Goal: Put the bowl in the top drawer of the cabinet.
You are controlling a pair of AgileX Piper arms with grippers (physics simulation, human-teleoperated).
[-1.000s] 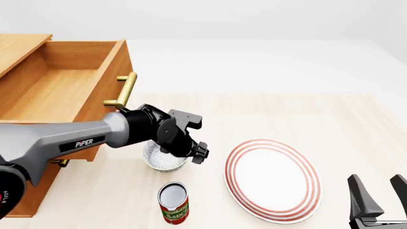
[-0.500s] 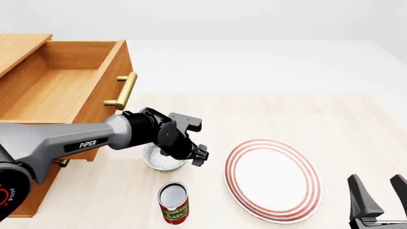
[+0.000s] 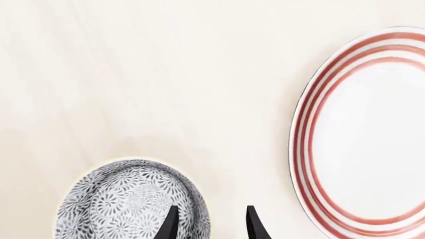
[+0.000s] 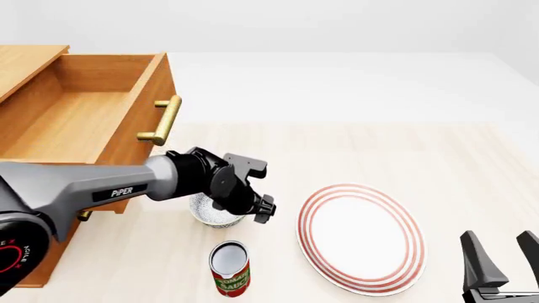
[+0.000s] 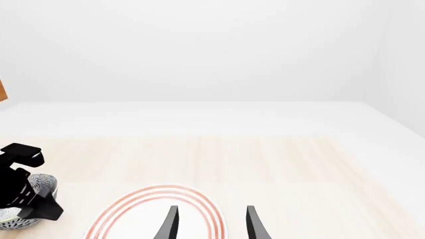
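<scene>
The bowl (image 4: 209,216), white with a blue-grey floral speckle, sits on the table just right of the cabinet (image 4: 25,63). My left arm's wrist (image 4: 229,180) hangs over it and hides most of it in the front view. In the left wrist view my left gripper (image 3: 211,209) is open and straddles the rim of the bowl (image 3: 123,204), with one finger over the inside and the other outside. The top drawer (image 4: 150,88) is pulled out and open, with its brass handle (image 4: 161,120) facing the bowl. My right gripper (image 4: 501,252) is open at the near right.
A large red-ringed plate (image 4: 360,237) lies right of the bowl. A tomato sauce can (image 4: 230,268) stands upright just in front of the bowl. The lower drawer's handle (image 4: 82,215) peeks out under my left arm.
My left wrist has sunk a little, down and to the right over the bowl. The bowl, the can, the plate and the right arm have not moved.
</scene>
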